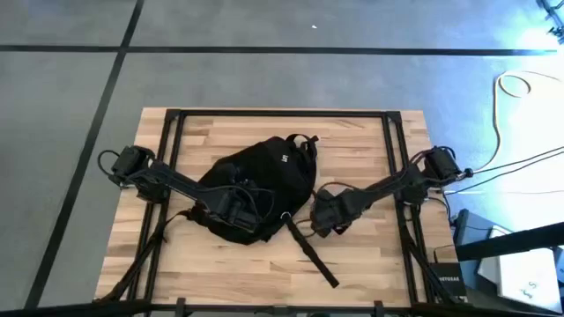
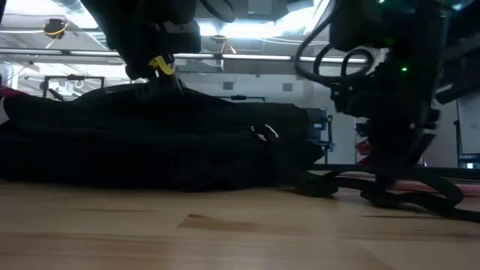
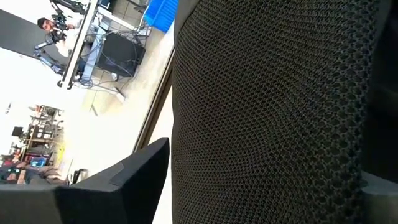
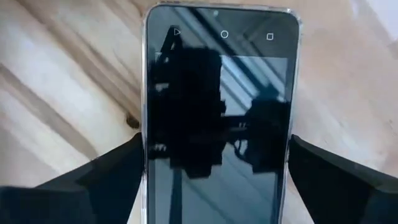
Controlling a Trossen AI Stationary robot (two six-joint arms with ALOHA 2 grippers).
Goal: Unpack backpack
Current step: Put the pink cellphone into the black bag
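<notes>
Working side, left: left gripper point(image 1: 231, 207) presses onto the near-left part of the backpack point(image 1: 264, 180); its wrist view shows black mesh fabric point(image 3: 267, 112) right against the camera, with one dark finger point(image 3: 134, 177) and part of the room beside it. Whether those fingers are apart or together, I cannot tell.

Backpack place: lies flat on the table point(image 1: 352, 141), under and just beyond the left gripper and just left of the right gripper, with a loose strap point(image 1: 308, 251) trailing toward the table's near edge.

Right side: right gripper point(image 4: 214, 180) has its fingers clamped on the two long edges of a phone point(image 4: 217, 112), held screen-up over bare wood.

Handling: the backpack looks soft and floppy, likely to sag and fold when lifted; the top loop or the fabric beside an opening seems the safest hold. The phone is stiff, smooth and likely slippery, and would crack if dropped.

Hidden: the bag's opening and anything inside cannot be made out; the low view gives only a dark mound, and the left fingertips are buried in fabric.
</notes>
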